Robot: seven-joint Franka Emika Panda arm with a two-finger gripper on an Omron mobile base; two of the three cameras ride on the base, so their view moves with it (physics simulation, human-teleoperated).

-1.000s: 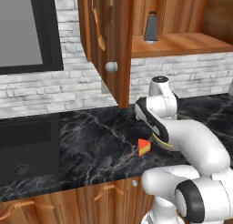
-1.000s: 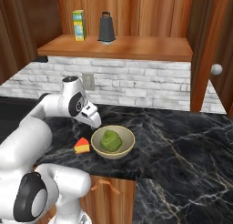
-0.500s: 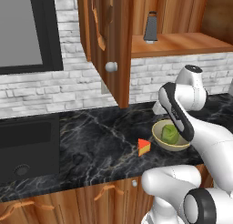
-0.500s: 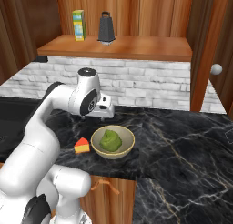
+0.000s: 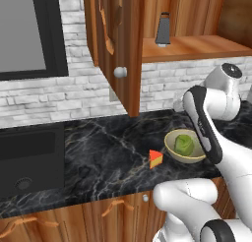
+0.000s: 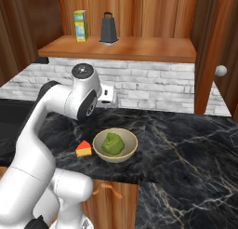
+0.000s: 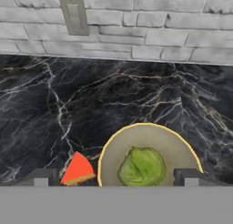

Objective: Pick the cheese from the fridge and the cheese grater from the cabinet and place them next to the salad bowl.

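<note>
Step in hand: we judge the cheese as done; it sits on the dark counter just beside the salad bowl. The grater is next.

Grater position: the cheese grater stands on the open cabinet's shelf, near a small yellow-green carton.

Claw state: the claw is released, fingertips spread wide, nothing between them.

Claw position: in the hand view we look down on the bowl and the cheese, with the brick wall and an outlet plate beyond.

Key relation: the grater lies well above the claw, up and back toward the wall; we expect the next move to be mainly a lift.

Grater axis: long axis vertical, upright, dark handle on top, wider at the base.

Obstacle: the open cabinet door hangs left of the shelf in the left base view.

Approach: we judge a side grip across the tapered body suits it.
</note>
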